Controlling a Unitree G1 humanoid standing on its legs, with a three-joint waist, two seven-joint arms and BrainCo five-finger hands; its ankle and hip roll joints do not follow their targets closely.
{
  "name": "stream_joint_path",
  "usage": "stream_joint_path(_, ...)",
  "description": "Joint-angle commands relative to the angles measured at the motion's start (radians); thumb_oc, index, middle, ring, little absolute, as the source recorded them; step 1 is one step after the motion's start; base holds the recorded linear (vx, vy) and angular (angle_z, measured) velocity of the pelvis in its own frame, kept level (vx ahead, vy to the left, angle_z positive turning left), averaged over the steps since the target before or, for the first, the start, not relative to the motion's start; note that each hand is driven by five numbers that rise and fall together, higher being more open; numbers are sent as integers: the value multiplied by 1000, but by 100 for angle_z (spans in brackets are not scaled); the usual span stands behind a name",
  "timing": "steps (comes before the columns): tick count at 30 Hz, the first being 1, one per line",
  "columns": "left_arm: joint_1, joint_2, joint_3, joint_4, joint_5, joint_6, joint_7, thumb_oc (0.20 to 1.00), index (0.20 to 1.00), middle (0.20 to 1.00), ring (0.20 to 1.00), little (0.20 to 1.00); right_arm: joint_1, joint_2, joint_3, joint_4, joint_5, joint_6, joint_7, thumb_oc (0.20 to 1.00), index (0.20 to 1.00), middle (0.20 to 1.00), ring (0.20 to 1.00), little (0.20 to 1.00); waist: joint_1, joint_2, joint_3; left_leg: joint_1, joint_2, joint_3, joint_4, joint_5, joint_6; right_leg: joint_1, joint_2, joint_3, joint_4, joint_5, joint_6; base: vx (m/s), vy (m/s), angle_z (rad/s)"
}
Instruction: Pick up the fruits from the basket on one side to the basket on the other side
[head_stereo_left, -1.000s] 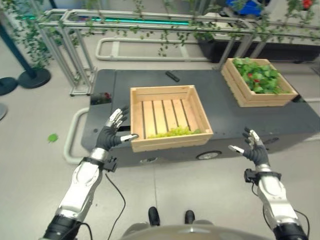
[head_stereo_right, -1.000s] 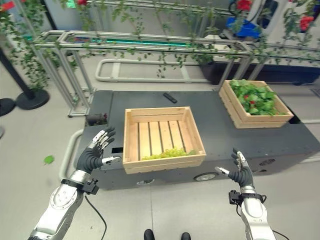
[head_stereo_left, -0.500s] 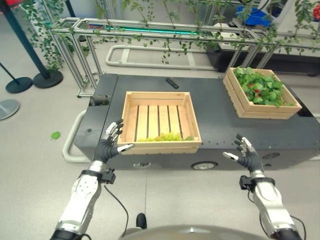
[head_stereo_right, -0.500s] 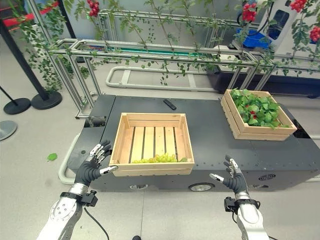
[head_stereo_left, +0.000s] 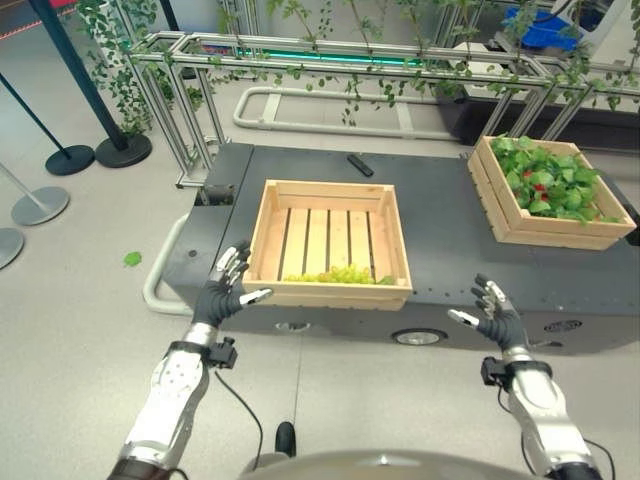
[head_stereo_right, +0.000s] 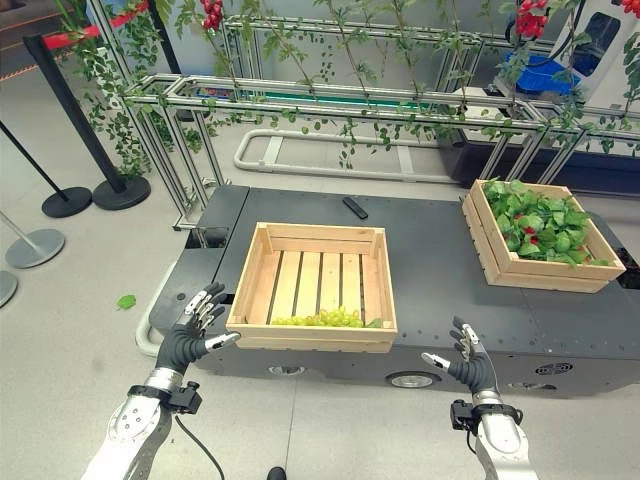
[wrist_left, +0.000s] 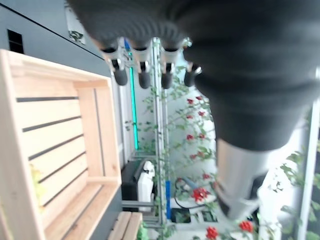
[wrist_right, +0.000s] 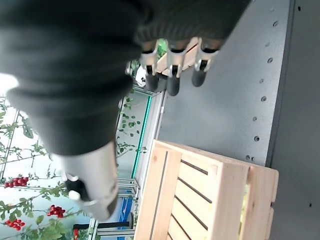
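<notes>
A slatted wooden crate (head_stereo_left: 330, 242) sits on the dark cart (head_stereo_left: 440, 225), with a bunch of green grapes (head_stereo_left: 342, 275) along its near wall. A second wooden crate (head_stereo_left: 551, 191) at the cart's far right is full of green leaves with red fruits (head_stereo_right: 530, 228) among them. My left hand (head_stereo_left: 224, 292) hovers open just left of the near crate's front corner, touching nothing. My right hand (head_stereo_left: 494, 315) is open in front of the cart's near edge, between the two crates. Both hands are empty.
A small black remote (head_stereo_left: 360, 165) lies on the cart behind the near crate. Metal rails with climbing vines (head_stereo_left: 350, 60) run behind the cart. Black stanchion posts (head_stereo_left: 90, 100) stand at the left, and a green leaf (head_stereo_left: 132, 259) lies on the floor.
The whole picture has shifted, but cart and crates show at about the same size as before. Both hands stay open, held in front of the cart.
</notes>
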Motion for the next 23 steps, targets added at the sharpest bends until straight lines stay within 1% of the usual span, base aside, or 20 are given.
stream_joint_path(1, -57, -19, 5, 117, 22, -20, 31, 1000, 1000, 1000, 1000, 1000, -45, -20, -12, 31, -10, -40, -29, 1000, 1000, 1000, 1000, 1000, 5, -9, -4, 72, 59, 42, 75, -143, -49, -18, -17, -14, 12, -20, 72, 0, 0, 0)
stream_joint_path(4, -55, -41, 26, 211, 20, -18, 56, 1000, 1000, 1000, 1000, 1000, -52, -20, 6, 92, -30, -33, -36, 1000, 1000, 1000, 1000, 1000, 9, -9, -9, 80, 56, 41, 67, -144, -47, -14, -19, -14, 10, -19, 73, 0, 0, 0)
stream_joint_path(6, -47, -67, 42, 259, -13, -10, 66, 1000, 1000, 1000, 1000, 1000, -53, -18, 16, 120, -41, -28, -41, 1000, 1000, 1000, 1000, 1000, 10, -8, -11, 83, 55, 41, 65, -143, -46, -12, -20, -14, 9, -19, 74, 0, 0, 0)
stream_joint_path(8, -47, -77, 48, 276, -34, -9, 73, 1000, 1000, 1000, 1000, 1000, -68, -11, 30, 167, -40, -27, -50, 1000, 1000, 1000, 1000, 1000, 13, -8, -10, 86, 54, 41, 65, -144, -45, -9, -21, -12, 7, -18, 75, 0, 0, 0)
stream_joint_path(14, -60, -80, 35, 333, -20, -7, 84, 1000, 1000, 1000, 1000, 1000, -92, 4, 72, 237, -38, -18, -49, 1000, 1000, 1000, 1000, 1000, 16, -10, -12, 92, 52, 38, 62, -145, -42, -9, -21, -7, 9, -15, 75, 0, 0, 0)
stream_joint_path(19, -58, -101, 35, 390, -39, 7, 95, 1000, 1000, 1000, 1000, 1000, -97, 8, 94, 249, -43, -10, -46, 1000, 1000, 1000, 1000, 1000, 16, -10, -16, 99, 50, 40, 50, -140, -39, -8, -21, -3, 8, -13, 76, 0, 0, 0)
stream_joint_path(23, -51, -100, 32, 381, -32, 10, 95, 1000, 1000, 1000, 1000, 1000, -97, 13, 102, 265, -40, -6, -48, 1000, 1000, 1000, 1000, 1000, 16, -10, -19, 104, 51, 39, 40, -137, -39, -8, -21, -2, 7, -11, 77, 0, 0, 0)
